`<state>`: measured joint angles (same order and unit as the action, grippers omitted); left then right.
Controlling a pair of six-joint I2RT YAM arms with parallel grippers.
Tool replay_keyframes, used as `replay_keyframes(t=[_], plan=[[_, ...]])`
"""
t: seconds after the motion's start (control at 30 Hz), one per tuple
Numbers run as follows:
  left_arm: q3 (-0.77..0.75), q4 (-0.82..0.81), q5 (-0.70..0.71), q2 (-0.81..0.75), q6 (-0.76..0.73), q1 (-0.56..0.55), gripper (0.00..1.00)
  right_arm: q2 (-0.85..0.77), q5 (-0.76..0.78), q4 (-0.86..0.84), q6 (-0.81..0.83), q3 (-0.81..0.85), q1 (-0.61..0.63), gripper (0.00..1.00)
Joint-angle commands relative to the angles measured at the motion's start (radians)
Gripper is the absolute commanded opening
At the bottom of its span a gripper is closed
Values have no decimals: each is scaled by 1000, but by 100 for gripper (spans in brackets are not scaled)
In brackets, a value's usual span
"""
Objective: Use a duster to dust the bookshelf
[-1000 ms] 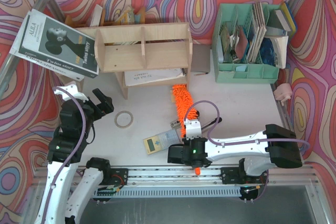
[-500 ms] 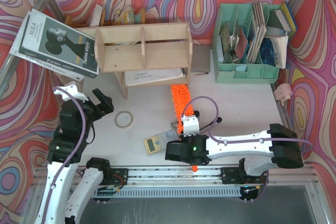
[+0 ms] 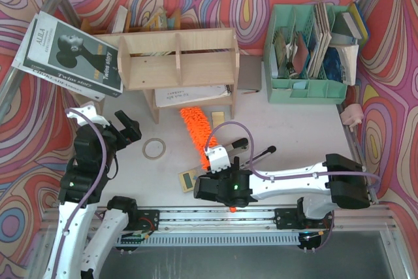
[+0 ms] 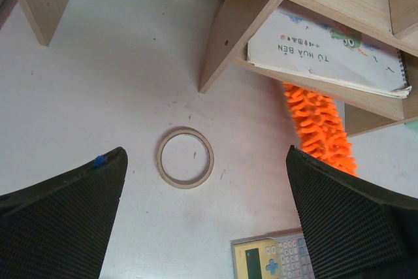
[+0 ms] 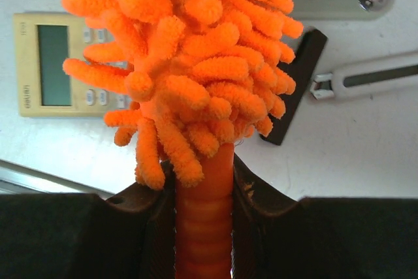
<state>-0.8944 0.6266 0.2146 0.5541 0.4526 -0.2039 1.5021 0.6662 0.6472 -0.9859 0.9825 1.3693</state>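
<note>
The duster (image 3: 195, 129) was off the worktop (image 3: 294, 129), carried low in front of the bookshelf (image 3: 176, 57). Its long axis ran from the handle end by the arm bases, away from them and slightly to the left, so the fluffy head pointed at the shelf's lower tier. The tip sat right at the front edge of that tier, below the spiral notebook (image 3: 192, 95). In the left wrist view the duster (image 4: 320, 129) disappeared behind the lower board, so whether it was touching could not be told.

The right hand (image 3: 214, 161) pinched the handle just under the fluff. In its own view the 2 fingers (image 5: 153, 227) pressed on either side of the orange stem of the duster (image 5: 196, 89). The bookshelf lay ahead of that hand along the duster's axis, so a push along it would likely sweep the lower tier.

The left hand (image 3: 127, 129) was spread and empty, well apart to the left, with a tape ring (image 3: 155, 148) between it and the duster. A calculator (image 3: 189, 180) lay beside the right wrist.
</note>
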Motion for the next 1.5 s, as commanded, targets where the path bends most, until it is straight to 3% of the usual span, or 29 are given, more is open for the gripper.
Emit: replay_keyframes(t=[0.0, 0.2, 0.53, 0.73, 0.97, 1.27, 1.47], plan=[[14, -4, 5, -11, 5, 6, 98, 30, 28, -176, 157, 48, 7, 0], [13, -4, 1, -8, 7, 6, 98, 114, -61, -259, 271, 86, 7, 0], [14, -5, 1, -8, 8, 6, 98, 230, -84, -188, 233, 132, -4, 0], [14, -4, 2, -8, 6, 6, 99, 207, -77, -202, 249, 128, -5, 0], [14, -4, 3, -7, 6, 6, 98, 46, -72, -376, 294, 7, -3, 0], [14, -6, 0, -2, 6, 6, 98, 242, -88, -182, 251, 147, -11, 0], [12, -5, 2, -5, 6, 6, 99, 251, -138, -219, 295, 145, -28, 0]])
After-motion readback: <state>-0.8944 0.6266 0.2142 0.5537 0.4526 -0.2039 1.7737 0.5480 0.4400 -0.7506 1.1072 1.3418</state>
